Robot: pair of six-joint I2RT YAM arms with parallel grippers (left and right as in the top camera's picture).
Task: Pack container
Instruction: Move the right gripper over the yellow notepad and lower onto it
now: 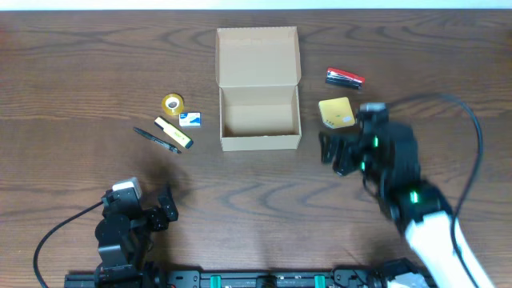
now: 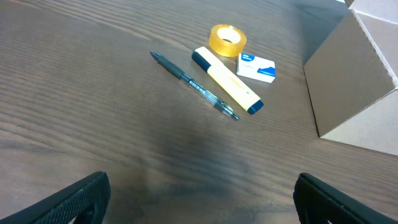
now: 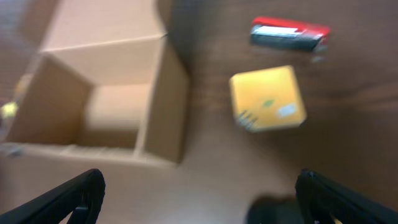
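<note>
Jaws on both grippers are standing spread wide, gripping nothing. I am seeing the left gripper (image 1: 166, 206) sitting by the near edge, left of centre, its fingers aiming toward the far edge. The right gripper (image 1: 334, 152) is reaching in from the near right corner and hanging just right of the container (image 1: 260, 118). That box is sitting open around mid-table, its lid flap lying back toward the far edge. A yellow pad (image 1: 337, 113) is lying just beyond the right fingers, with a red and black item (image 1: 345, 78) farther out. Left of the box, a tape roll (image 1: 172, 103), a small white and blue eraser (image 1: 190, 119), a yellow highlighter (image 1: 174, 132) and a pen (image 1: 156, 140) are lying close together. Open tabletop (image 1: 256, 200) is stretching from the box to the near edge.
</note>
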